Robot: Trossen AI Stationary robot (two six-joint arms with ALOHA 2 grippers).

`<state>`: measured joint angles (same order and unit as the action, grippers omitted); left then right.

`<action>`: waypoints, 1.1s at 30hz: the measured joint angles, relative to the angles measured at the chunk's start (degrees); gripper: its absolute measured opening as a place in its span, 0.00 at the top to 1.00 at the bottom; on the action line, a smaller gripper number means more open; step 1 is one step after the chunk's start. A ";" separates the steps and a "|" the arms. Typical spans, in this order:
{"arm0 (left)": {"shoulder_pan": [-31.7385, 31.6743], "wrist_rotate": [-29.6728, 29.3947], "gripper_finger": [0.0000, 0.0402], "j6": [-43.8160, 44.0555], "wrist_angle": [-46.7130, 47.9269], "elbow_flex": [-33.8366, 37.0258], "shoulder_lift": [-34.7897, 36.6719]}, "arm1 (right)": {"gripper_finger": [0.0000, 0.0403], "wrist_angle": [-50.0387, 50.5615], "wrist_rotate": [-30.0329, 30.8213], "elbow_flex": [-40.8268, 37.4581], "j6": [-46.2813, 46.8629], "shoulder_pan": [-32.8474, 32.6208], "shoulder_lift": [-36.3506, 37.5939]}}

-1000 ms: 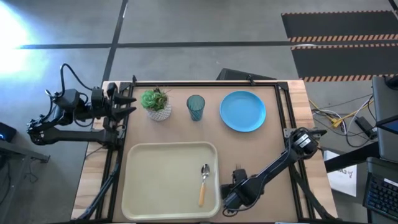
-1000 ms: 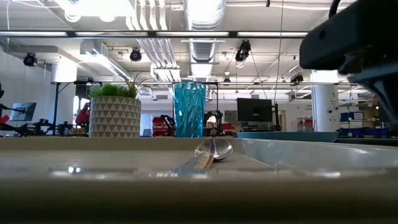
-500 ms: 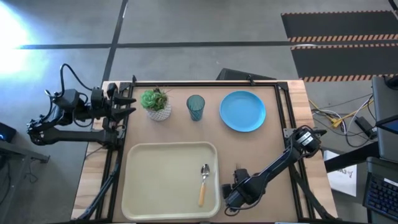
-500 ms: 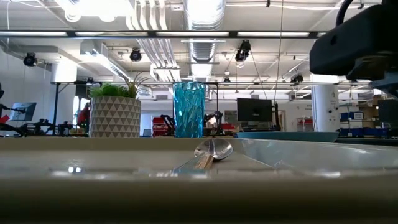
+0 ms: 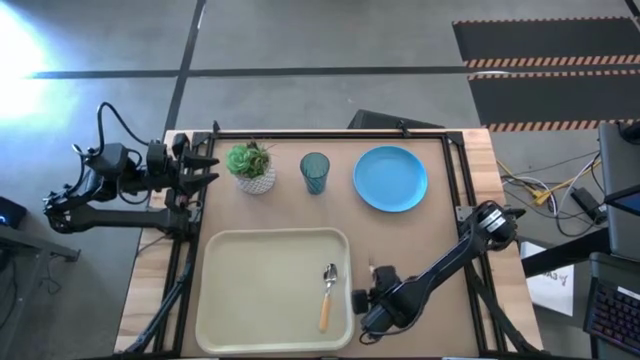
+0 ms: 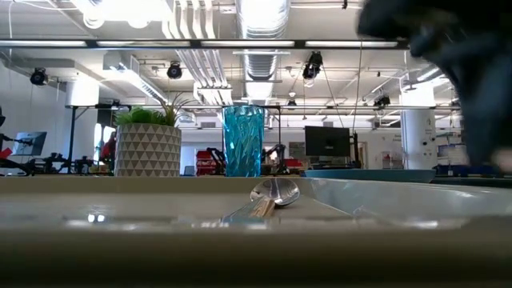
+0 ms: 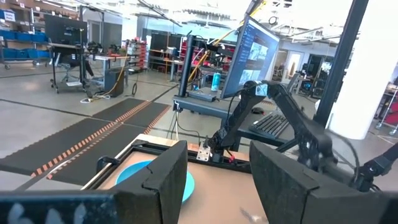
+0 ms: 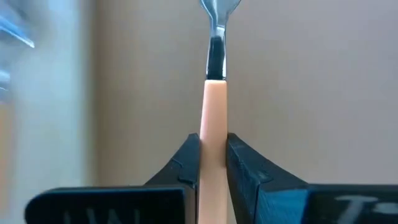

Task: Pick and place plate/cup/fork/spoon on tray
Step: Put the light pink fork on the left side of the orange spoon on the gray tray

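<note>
Right gripper point(image 8: 212, 163) pinching fork point(image 8: 214, 99) handle.
I see it beside the tray point(image 5: 240, 290); left fingers point(image 7: 166, 180) spread, parked at table edge.

The right arm reaches from its base at the bench's right edge diagonally toward the near edge, its wrist low over the bench; the right pincer point(image 8: 212, 163) is closed, both fingers point(image 8: 186, 163) pressed against the orange handle of the fork point(image 8: 213, 106); the left arm lies folded at the bench's far left corner, its forearm level; the left pincer point(image 7: 217, 180) has its fingers spread partway, nothing between them.
</note>
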<state>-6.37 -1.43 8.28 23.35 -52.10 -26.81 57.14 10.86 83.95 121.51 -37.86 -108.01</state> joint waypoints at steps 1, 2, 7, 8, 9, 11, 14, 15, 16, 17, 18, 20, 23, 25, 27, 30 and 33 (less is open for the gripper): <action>0.00 0.00 0.61 -0.08 0.00 0.00 0.00 | 0.91 1.75 1.59 1.18 -0.03 0.11 0.69; 0.00 0.00 0.61 -0.10 0.00 0.00 0.00 | 0.91 3.20 2.04 2.37 -0.15 0.25 1.09; 0.00 -0.02 0.61 -0.12 -0.02 0.00 0.00 | 0.91 7.23 1.70 7.17 -2.55 1.44 0.74; 0.00 -0.02 0.61 -0.12 -0.01 0.00 0.00 | 0.91 6.64 2.30 8.15 -3.05 1.83 0.89; 0.00 -0.02 0.61 -0.13 -0.02 0.00 0.00 | 0.91 6.36 3.16 9.06 -3.65 2.24 1.03; 0.00 -0.02 0.61 -0.12 -0.02 0.00 0.00 | 0.91 5.54 5.85 10.72 -5.22 3.22 1.02; 0.00 -0.04 0.61 -0.14 -0.02 0.00 0.00 | 0.91 3.02 10.01 14.03 -11.27 5.30 -0.30; 0.02 -0.05 0.61 -0.14 -0.02 0.00 0.00 | 0.91 3.01 10.40 15.54 -13.54 6.29 -0.96; 0.00 -0.07 0.61 -0.14 -0.02 0.00 0.00 | 0.91 2.94 10.61 17.30 -16.09 7.28 -1.73; 0.00 -0.07 0.61 -0.16 0.00 0.00 0.00 | 0.91 2.59 10.62 19.14 -18.67 8.19 -2.58; 0.02 -0.07 0.61 -0.16 0.00 0.00 0.00 | 0.91 2.29 10.55 20.94 -20.87 9.08 -3.51; 0.01 -0.07 0.61 -0.16 0.00 0.00 0.00 | 0.91 2.16 10.46 24.77 -24.99 10.62 -5.95; 0.01 -0.07 0.61 -0.14 0.04 0.00 0.00 | 0.91 1.80 10.26 30.89 -28.67 11.98 -9.58; 0.00 -0.07 0.61 -0.13 0.07 0.00 0.00 | 0.91 0.64 10.36 34.65 -29.65 12.42 -11.75; 0.00 -0.07 0.61 -0.07 0.11 0.00 0.00 | 0.91 0.39 10.74 38.02 -29.54 12.66 -14.28; 0.02 -0.07 0.61 -0.11 0.19 0.00 0.00 | 0.91 0.32 11.16 42.91 -28.00 12.74 -18.59; 0.02 -0.06 0.61 -0.12 0.34 0.00 0.00 | 0.91 0.43 10.85 47.72 -26.31 12.65 -22.94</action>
<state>-6.35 -1.49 8.16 23.70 -52.10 -26.81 57.58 21.71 131.67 95.20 -25.21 -130.95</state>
